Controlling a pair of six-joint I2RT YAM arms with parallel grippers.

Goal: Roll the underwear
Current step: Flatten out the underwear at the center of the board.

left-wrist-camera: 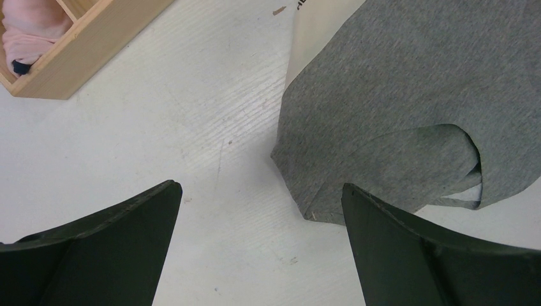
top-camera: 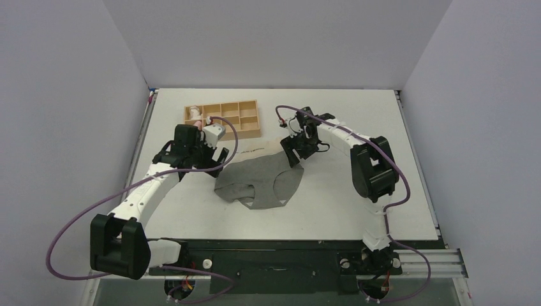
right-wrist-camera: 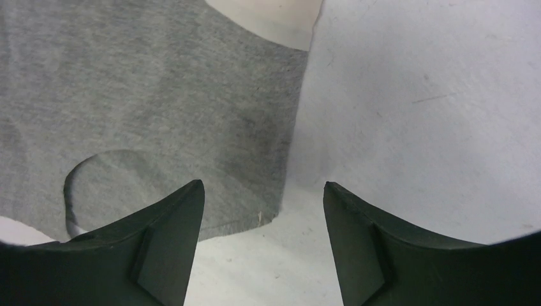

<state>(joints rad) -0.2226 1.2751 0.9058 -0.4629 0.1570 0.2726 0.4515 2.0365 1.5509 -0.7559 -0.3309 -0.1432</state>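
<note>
The underwear lies flat on the table, dark grey with a pale beige strip along its far edge. My left gripper hovers open just off the garment's left edge. In the left wrist view it shows bare table between its fingers, with the underwear to the right. My right gripper stands open at the garment's far right corner. In the right wrist view that gripper frames the corner of the underwear, and the left fingertip overlaps the cloth. Neither gripper holds anything.
A wooden compartment tray stands behind the left gripper, with a pink cloth roll in a compartment at its left end. White walls close in the table on the left, back and right.
</note>
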